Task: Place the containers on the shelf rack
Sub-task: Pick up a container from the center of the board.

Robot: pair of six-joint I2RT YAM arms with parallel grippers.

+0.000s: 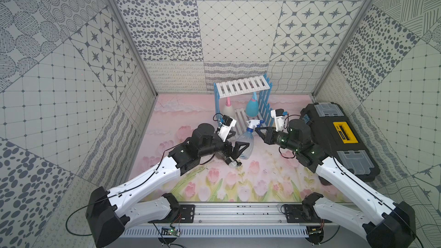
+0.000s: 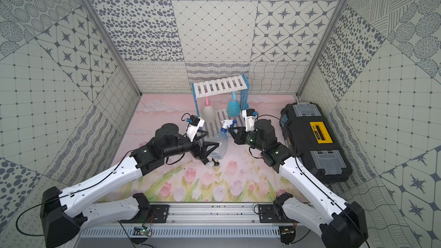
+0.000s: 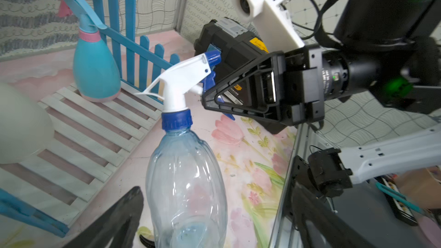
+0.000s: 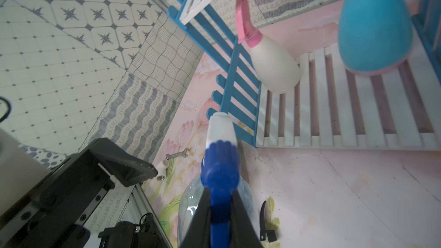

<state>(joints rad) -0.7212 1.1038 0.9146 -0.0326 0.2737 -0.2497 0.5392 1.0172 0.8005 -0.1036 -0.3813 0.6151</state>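
One clear bottle (image 3: 186, 187), trigger (image 3: 210, 79) pinched by right jaws | left jaws spread | wrench (image 4: 177, 155), probably: right-wrist view only

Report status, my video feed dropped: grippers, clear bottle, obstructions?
Left gripper open, straddling clear bottle. Right gripper shut on its blue trigger. Bottle tilted before shelf rack. White bottle, blue bottle on lower shelf, gap between.

- rack (image 1: 242, 86), white slats, blue fence sides: upright, far centre.
- white cone bottle (image 1: 228, 109), pink trigger: lower shelf, left.
- blue cone bottle (image 1: 252, 109): lower shelf, right.
- clear bottle (image 1: 247, 139), blue collar: tilted, just in front of the rack.
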